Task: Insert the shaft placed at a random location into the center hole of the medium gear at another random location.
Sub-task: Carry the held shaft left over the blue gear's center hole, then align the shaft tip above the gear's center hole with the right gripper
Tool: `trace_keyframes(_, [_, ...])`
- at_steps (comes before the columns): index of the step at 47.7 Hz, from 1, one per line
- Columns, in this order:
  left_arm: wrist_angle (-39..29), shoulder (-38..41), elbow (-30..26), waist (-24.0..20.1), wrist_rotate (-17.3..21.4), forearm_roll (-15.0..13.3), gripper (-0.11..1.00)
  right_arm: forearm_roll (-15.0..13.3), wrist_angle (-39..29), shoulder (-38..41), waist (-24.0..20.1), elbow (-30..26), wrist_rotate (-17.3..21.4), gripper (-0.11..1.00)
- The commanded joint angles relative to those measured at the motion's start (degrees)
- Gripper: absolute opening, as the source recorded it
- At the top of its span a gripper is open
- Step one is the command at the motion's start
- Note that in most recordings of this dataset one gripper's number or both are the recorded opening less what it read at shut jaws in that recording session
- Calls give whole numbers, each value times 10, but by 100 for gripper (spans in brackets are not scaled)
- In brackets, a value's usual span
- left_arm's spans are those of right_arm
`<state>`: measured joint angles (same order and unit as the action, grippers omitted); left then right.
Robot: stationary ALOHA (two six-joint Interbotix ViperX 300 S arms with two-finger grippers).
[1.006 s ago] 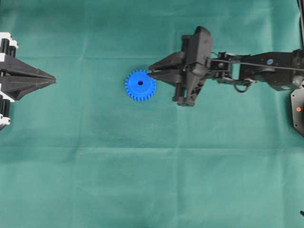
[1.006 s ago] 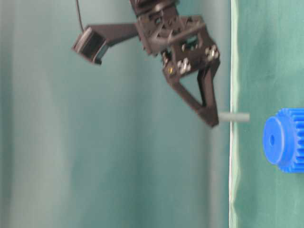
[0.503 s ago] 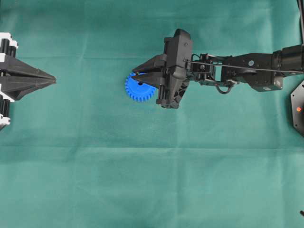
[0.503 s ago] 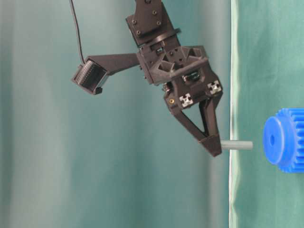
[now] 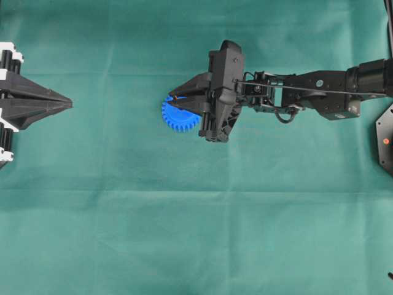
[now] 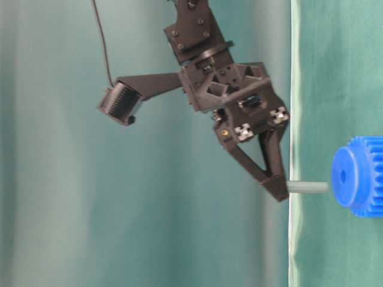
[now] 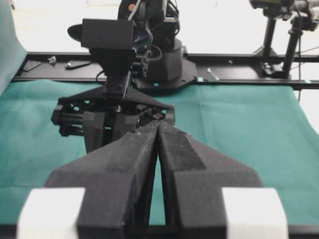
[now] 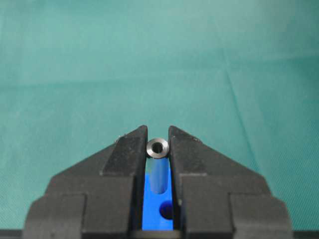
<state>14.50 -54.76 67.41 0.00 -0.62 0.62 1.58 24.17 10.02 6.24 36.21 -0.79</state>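
Note:
My right gripper (image 5: 176,98) is shut on the shaft (image 6: 308,187), a short grey metal pin that points from the fingertips towards the gear. The blue medium gear (image 5: 177,117) lies flat on the green cloth, partly under the right fingers. In the table-level view the pin's free end stands just short of the gear (image 6: 359,176), a little to one side of the center hole (image 6: 342,176). In the right wrist view the shaft (image 8: 158,148) sits between the fingertips of the gripper (image 8: 158,137). Beyond it show the blue gear (image 8: 153,209) and the dark hole (image 8: 167,211). My left gripper (image 5: 67,104) rests shut at the far left edge.
Green cloth (image 5: 196,233) covers the whole table. In the left wrist view the shut left gripper (image 7: 158,125) points at the right arm (image 7: 114,55), with a black frame rail (image 7: 239,82) behind it. A black base part (image 5: 385,141) sits at the right edge.
The right gripper has carried the shaft leftwards over the blue gear and lowered it, so the pin's end is now close to the gear's face. The left gripper has not moved.

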Motion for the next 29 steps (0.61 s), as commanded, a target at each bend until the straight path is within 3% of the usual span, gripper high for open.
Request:
trace_keyframes(1, [3, 4, -11, -2, -1, 2, 0, 5, 2, -1, -2, -14, 4, 13])
trace_keyframes(29, [3, 4, -10, -1, -1, 2, 0, 11, 6, 4, 0, -11, 0, 13])
